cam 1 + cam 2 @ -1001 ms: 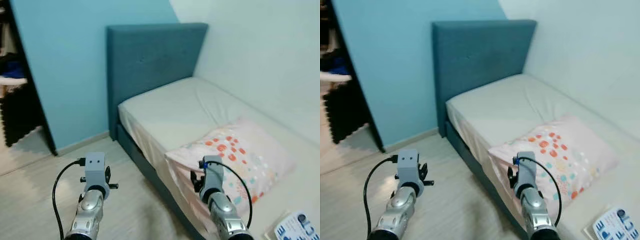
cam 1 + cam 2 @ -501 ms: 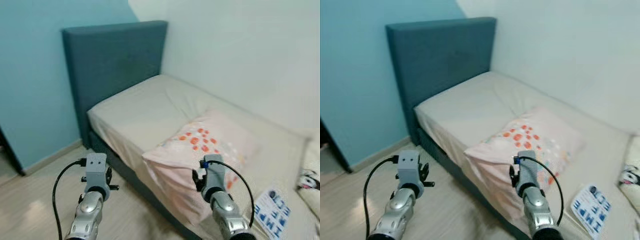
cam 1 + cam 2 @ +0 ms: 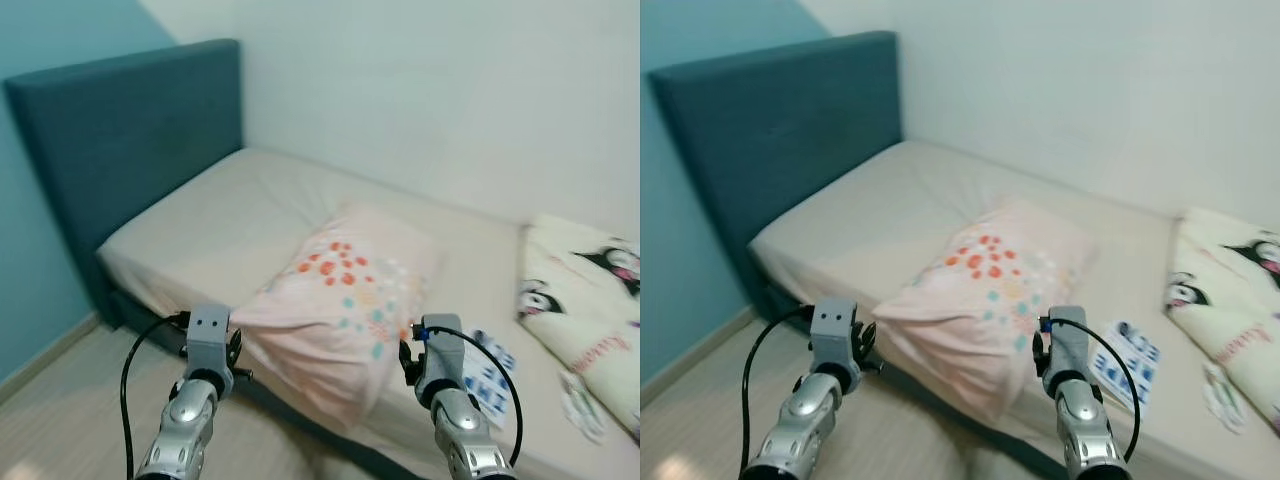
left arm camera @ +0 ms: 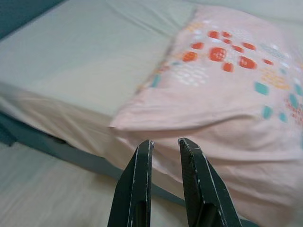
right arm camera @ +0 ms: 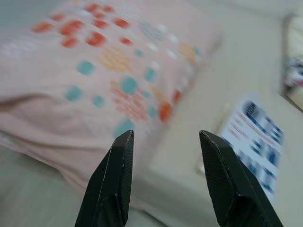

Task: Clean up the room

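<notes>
Bed (image 3: 230, 215) along the white wall, beige fitted sheet, dark teal upholstered headboard (image 3: 110, 130) at its head end. Landmark for everything below: the pink pillow (image 3: 345, 300) with red, teal and orange spots.

Pillow lies partway down the mattress from the headboard, near the bed's open edge, one corner slumping over that edge toward the floor. It is out of place for a made bed: well apart from the headboard, with bare sheet between them.

On the far side of the pillow from the headboard, just beside it on the sheet: a white book with blue print (image 3: 1128, 352). Print too blurred to read. Beyond the book, further from the pillow, a cream blanket with black-and-pink cartoon figures (image 3: 590, 300), rumpled. A small crumpled bit of paper or cloth (image 3: 583, 407) lies at the blanket's near edge; cannot tell which.

Left gripper (image 4: 164, 144) raised in front of the pillow's overhanging corner, short of it, not touching. Fingers nearly together, a narrow gap between the tips, nothing held.

Right gripper (image 5: 166, 137) raised before the pillow's foot-side end, pointing at the strip of sheet between pillow and book. Fingers spread wide, nothing between them, no contact with pillow or bed.

Pale wood-look floor (image 3: 60, 420) beneath the left arm.
</notes>
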{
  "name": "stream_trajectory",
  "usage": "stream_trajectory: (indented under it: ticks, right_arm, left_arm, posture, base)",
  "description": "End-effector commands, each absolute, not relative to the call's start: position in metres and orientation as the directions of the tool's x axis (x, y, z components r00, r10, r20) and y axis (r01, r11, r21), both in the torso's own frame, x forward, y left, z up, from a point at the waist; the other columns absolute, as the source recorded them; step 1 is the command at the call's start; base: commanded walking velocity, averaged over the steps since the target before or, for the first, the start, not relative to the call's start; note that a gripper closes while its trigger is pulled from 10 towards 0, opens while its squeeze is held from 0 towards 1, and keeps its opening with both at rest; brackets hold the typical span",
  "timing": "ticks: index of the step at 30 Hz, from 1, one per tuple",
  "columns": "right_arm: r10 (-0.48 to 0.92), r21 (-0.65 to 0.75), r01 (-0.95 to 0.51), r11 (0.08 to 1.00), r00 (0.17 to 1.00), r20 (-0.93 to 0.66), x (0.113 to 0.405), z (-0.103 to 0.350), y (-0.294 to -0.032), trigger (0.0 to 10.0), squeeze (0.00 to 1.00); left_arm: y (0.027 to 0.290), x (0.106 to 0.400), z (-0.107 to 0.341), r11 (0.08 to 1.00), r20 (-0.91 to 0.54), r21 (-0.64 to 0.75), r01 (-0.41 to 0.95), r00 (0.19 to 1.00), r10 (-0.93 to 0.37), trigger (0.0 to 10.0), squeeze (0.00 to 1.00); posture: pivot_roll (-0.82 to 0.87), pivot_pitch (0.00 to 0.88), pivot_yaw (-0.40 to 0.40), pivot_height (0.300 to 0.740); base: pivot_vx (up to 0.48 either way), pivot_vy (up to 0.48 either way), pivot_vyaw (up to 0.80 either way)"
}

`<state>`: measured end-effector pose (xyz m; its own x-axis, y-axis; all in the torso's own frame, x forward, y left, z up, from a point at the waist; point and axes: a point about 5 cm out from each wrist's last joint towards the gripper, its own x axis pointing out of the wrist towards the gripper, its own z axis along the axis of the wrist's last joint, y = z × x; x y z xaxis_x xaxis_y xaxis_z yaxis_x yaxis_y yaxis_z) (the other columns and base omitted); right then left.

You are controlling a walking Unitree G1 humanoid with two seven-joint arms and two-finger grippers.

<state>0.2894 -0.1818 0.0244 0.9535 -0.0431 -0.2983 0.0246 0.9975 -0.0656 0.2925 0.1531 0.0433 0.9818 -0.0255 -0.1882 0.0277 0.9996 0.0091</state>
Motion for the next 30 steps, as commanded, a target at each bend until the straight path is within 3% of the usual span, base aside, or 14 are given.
stream_trajectory:
  ticks: [1,30]
  right_arm:
    - [-0.050,-0.068,0.031,0.997,0.957,-0.287,0.2888,0.0257,-0.1830,10.0,0.00]
    - [-0.009,-0.041,-0.002,0.999,0.959,-0.284,0.2933,0.0288,-0.1766,10.0,0.00]
  left_arm:
    - [0.1511,0.2914,0.0425,0.999,-0.190,0.015,0.034,0.981,-0.031,10.0,0.00]
    - [0.1552,0.2901,0.0417,1.000,-0.192,0.015,0.014,0.981,-0.011,10.0,0.00]
  posture:
    - [-0.02,0.000,-0.074,0.740]
    - [-0.01,0.003,-0.086,0.740]
  base:
    - [0.000,0.000,-0.80]
    - [0.000,0.000,-0.76]
